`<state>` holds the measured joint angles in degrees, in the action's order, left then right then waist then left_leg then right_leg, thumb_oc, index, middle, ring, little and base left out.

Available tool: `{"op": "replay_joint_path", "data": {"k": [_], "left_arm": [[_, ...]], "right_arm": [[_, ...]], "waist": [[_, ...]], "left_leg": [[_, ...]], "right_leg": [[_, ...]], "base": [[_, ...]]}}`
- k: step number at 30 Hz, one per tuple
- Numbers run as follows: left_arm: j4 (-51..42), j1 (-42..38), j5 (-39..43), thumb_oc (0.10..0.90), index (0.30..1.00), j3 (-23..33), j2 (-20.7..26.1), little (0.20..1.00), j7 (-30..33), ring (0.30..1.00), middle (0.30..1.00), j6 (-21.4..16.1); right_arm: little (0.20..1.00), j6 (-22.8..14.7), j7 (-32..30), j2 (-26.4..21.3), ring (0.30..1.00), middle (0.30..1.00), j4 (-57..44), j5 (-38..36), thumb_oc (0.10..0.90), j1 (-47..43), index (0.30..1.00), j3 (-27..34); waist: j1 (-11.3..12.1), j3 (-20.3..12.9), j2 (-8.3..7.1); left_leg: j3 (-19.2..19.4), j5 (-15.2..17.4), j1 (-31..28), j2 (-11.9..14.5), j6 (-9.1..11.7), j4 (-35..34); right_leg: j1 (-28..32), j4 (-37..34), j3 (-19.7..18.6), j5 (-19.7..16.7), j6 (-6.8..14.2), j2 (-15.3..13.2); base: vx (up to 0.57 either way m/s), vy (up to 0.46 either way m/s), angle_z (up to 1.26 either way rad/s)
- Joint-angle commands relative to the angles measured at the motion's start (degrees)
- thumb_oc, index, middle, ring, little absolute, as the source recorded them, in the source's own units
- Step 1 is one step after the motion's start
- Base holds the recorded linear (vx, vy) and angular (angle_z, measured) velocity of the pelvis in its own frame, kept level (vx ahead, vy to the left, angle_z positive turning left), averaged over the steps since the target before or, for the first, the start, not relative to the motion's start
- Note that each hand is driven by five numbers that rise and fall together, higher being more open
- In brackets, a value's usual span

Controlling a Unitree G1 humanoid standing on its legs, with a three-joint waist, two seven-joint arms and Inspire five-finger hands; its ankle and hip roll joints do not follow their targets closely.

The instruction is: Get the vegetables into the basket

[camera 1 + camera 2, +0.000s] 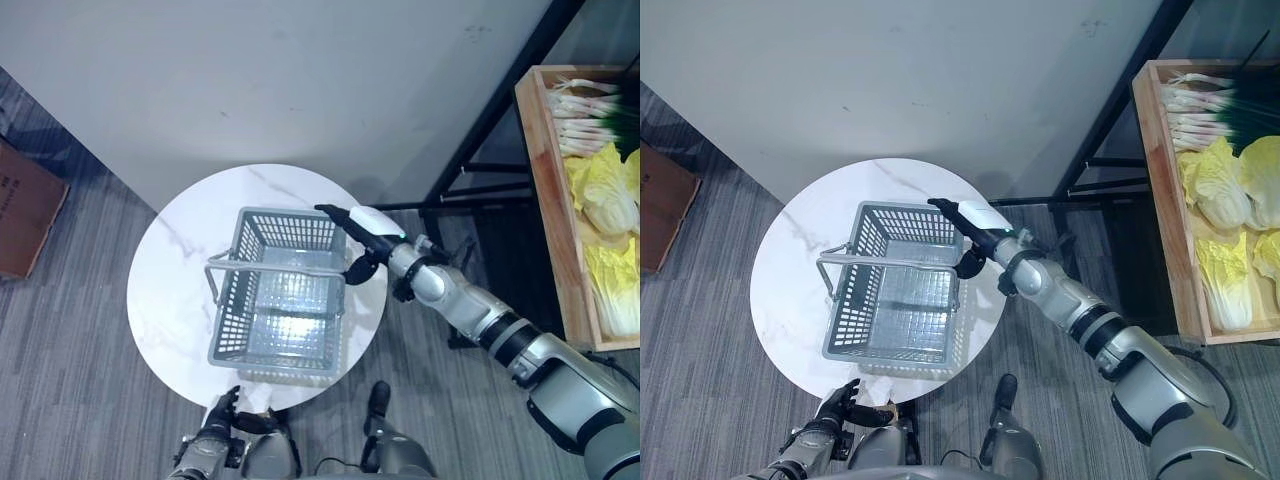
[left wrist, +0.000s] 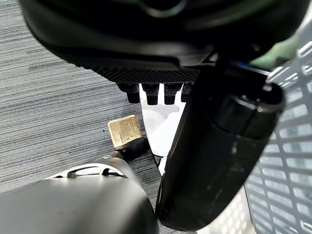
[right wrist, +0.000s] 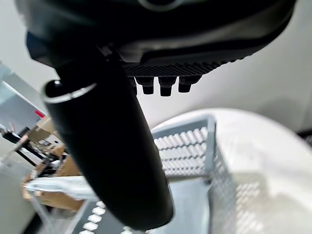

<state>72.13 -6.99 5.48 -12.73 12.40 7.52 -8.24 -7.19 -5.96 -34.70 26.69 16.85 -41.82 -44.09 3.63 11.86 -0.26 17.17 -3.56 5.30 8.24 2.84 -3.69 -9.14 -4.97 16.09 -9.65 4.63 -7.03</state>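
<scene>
One grey basket (image 1: pixel 280 295) on round table (image 1: pixel 170 270) – right hand (image 1: pixel 365 232) over rim, fingers straight; cabbages (image 1: pixel 610 190) well apart.

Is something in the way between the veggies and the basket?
Nothing blocks the basket itself: it sits open on the round table with nothing inside, though its handle crosses the top. The cabbages and green onions lie in a wooden crate off to the right, across a black frame. The right hand hovers over the basket's rim.
</scene>
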Motion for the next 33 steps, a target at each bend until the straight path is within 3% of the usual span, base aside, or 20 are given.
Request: {"op": "replay_joint_path", "data": {"k": [1, 7, 13, 18, 24, 29, 33], "left_arm": [[2.26, 1.39, -2.48, 0.900, 1.000, -3.50, 3.99, 1.000, 1.89, 1.000, 1.000, -0.83], [2.57, 1.60, -3.09, 0.900, 1.000, -2.71, 4.40, 1.000, 1.65, 1.000, 1.000, -0.55], [2.31, 2.27, -3.66, 0.900, 1.000, -1.70, 4.10, 1.000, 1.34, 1.000, 1.000, -0.07], [2.22, 3.00, -3.88, 0.900, 1.000, -1.19, 3.41, 1.000, 1.64, 1.000, 1.000, 0.37], [1.86, 3.60, -3.41, 0.900, 1.000, -0.86, 2.81, 1.000, 2.39, 1.000, 1.000, 0.80], [1.36, 3.57, -3.09, 0.900, 1.000, -1.03, 2.77, 1.000, 2.71, 1.000, 1.000, 0.86], [0.76, 3.46, -2.27, 0.900, 1.000, -1.67, 2.60, 1.000, 3.14, 1.000, 1.000, 0.54]], "right_arm": [[1.000, -2.75, -8.97, 0.55, 1.000, 1.000, -0.40, 6.87, 0.900, -10.10, 1.000, 4.81], [1.000, -3.08, -8.74, -3.41, 1.000, 1.000, -5.96, 8.69, 0.900, -11.59, 1.000, 5.42], [1.000, -5.20, -4.31, -3.36, 1.000, 1.000, -17.70, 0.62, 0.900, -8.01, 1.000, 8.01], [1.000, -7.84, 0.87, 1.04, 1.000, 1.000, -27.87, -14.94, 0.900, -0.85, 1.000, 9.97], [1.000, -7.81, 5.56, 5.62, 1.000, 1.000, -31.31, -28.99, 0.900, 3.52, 1.000, 8.38], [1.000, -7.04, 5.75, 6.56, 1.000, 1.000, -30.24, -28.04, 0.900, 2.66, 1.000, 6.31], [1.000, -6.47, 3.39, 8.32, 1.000, 1.000, -23.39, -23.95, 0.900, 1.04, 1.000, 5.37]], "waist": [[0.04, -4.22, -3.46], [-0.30, -5.10, -3.76], [-0.87, -5.51, -3.66], [-1.39, -5.22, -3.43], [-1.56, -4.85, -3.37], [-1.38, -4.38, -3.44], [-0.69, -3.91, -3.43]], "left_leg": [[0.24, -4.92, 3.92, 1.17, 4.79, -1.31], [0.60, -4.66, 3.19, 1.20, 4.77, -1.31], [1.02, -4.43, 2.64, 1.20, 4.71, -1.31], [1.31, -4.25, 2.09, 1.17, 4.74, -1.31], [1.59, -4.53, 2.58, 1.11, 4.75, -1.31], [1.65, -4.64, 2.82, 1.06, 4.72, -1.31], [1.39, -4.76, 3.44, 0.84, 4.60, -1.31]], "right_leg": [[1.74, 0.38, -4.40, -0.11, 7.10, -6.82], [2.16, 0.30, -4.70, -0.09, 7.09, -6.84], [2.24, 0.26, -4.90, -0.09, 7.11, -6.80], [2.60, 0.35, -5.02, 0.15, 7.11, -6.94], [2.05, 0.31, -5.13, -0.19, 7.08, -7.09], [1.80, 0.33, -5.18, -0.33, 7.07, -7.13], [1.54, 0.27, -4.83, -0.72, 7.22, -7.33]], "base": [[0.00, 0.000, 0.00], [0.01, -0.002, -0.03], [0.00, 0.002, -0.04], [0.00, 0.000, 0.00], [0.00, 0.000, 0.00], [0.00, 0.000, 0.00], [0.00, 0.000, 0.00]]}}
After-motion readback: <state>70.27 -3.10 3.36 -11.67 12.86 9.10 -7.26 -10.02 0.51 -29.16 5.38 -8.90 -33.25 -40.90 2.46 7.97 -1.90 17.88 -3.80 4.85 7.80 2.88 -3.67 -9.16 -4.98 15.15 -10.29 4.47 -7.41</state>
